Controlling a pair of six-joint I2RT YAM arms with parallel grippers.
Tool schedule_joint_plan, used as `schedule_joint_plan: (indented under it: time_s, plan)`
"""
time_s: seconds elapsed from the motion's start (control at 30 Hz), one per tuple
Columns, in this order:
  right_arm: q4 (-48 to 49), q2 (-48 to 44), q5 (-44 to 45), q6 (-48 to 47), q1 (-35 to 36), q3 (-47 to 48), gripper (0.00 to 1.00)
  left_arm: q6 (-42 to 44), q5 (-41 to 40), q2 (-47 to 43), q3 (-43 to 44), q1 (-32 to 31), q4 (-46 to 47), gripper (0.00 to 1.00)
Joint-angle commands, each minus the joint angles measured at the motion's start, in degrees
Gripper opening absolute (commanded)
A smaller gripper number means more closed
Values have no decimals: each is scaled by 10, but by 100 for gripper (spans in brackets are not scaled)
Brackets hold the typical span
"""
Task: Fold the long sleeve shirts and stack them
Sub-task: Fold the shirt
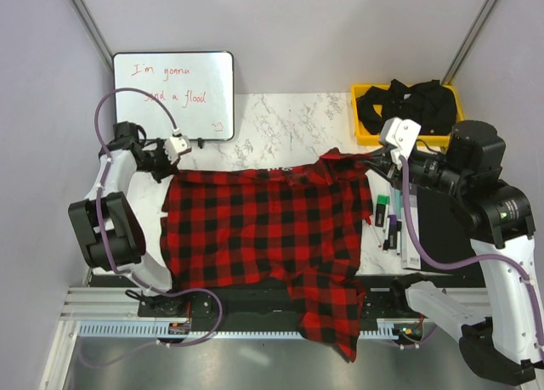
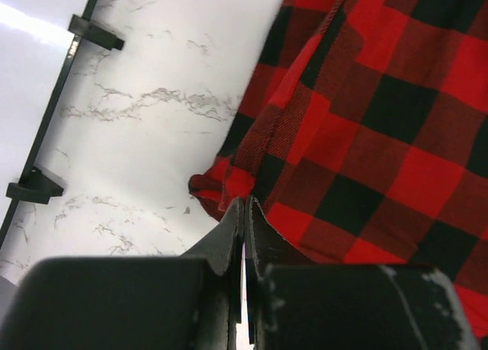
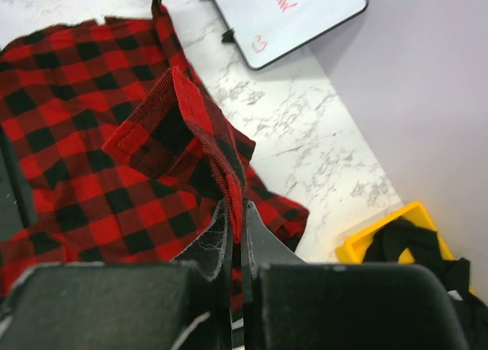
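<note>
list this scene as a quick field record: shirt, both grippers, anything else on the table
garment: red-and-black check flannel shirt, spread flat, unfolded, part trailing past the near edge
left gripper: shut on flannel shirt's far left corner
right gripper: shut on flannel shirt's far right edge
other: whiteboard, yellow bin holding black cloth

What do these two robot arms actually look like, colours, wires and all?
The left arm and right arm are white shells joined by chunky black motor joints. A purple cable loops along each. The left gripper and right gripper each end in two flat, dark fingers, with a small white box at the wrist.
</note>
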Motion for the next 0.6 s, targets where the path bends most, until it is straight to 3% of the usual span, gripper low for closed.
schedule_joint_plan:
  time_s: [0.0, 0.3, 0.43, 0.47, 0.57]
  plan:
    - [-49, -19, -27, -26, -2, -47, 0, 77, 1, -57, -66, 3, 25, 2]
    - [-73, -29, -41, -67, -2, -121, 0, 180, -40, -139, -198, 6, 18, 13]
    - [-86, -19, -60, -75, -1, -132, 0, 104, -9, -111, -133, 14, -24, 27]
    - [-86, -17, -62, -78, -2, -136, 0, 69, 0, -102, -93, 16, -37, 35]
    - [-84, -8, -66, -83, -1, -135, 0, 0, 22, -70, -43, 13, -51, 43]
